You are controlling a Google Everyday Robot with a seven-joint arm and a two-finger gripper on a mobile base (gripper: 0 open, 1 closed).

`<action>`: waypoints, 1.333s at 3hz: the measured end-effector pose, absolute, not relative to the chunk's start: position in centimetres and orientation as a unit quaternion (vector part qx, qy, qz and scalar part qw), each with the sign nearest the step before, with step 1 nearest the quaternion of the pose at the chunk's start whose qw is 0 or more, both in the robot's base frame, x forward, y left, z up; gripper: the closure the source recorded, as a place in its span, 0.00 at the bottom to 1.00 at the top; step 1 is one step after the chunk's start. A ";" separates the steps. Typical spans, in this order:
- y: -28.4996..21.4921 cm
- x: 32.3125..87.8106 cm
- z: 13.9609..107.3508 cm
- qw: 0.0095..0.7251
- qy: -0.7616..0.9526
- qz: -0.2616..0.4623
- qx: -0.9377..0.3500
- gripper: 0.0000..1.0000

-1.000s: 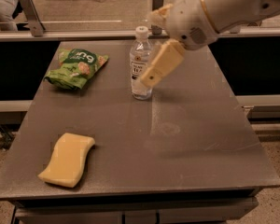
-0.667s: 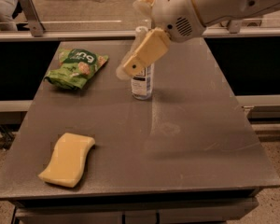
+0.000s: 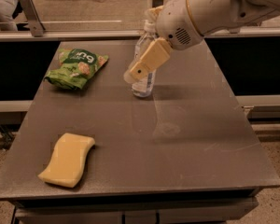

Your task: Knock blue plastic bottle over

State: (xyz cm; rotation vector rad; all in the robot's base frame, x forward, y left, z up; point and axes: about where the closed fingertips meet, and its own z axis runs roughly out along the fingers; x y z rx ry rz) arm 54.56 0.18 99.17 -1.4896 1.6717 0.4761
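The blue plastic bottle [image 3: 144,85] is small and clear, and stands upright or nearly so on the grey table [image 3: 186,139], at the back middle. Its top is partly hidden behind the arm. My gripper [image 3: 140,67] is cream-coloured and hangs from the white arm [image 3: 210,8] that comes in from the upper right. It lies slantwise across the front of the bottle's upper body, with its tip at the bottle's left side. It seems to touch the bottle.
A green snack bag [image 3: 77,67] lies at the back left of the table. A yellow sponge [image 3: 68,159] lies at the front left. A rail and a glass wall run behind the table's far edge.
My gripper has swung left, from the bottle's right side to across its front. The bottle is still standing in the same spot. The bag and the sponge have not moved.
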 end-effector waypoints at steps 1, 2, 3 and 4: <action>0.2 54.6 99.2 0.413 0.665 0.189 -0.593 0.00; 1.1 53.8 99.7 0.416 0.655 0.214 -0.594 0.00; 2.4 52.3 100.0 0.412 0.646 0.240 -0.596 0.00; 2.5 51.4 99.4 0.399 0.653 0.243 -0.597 0.00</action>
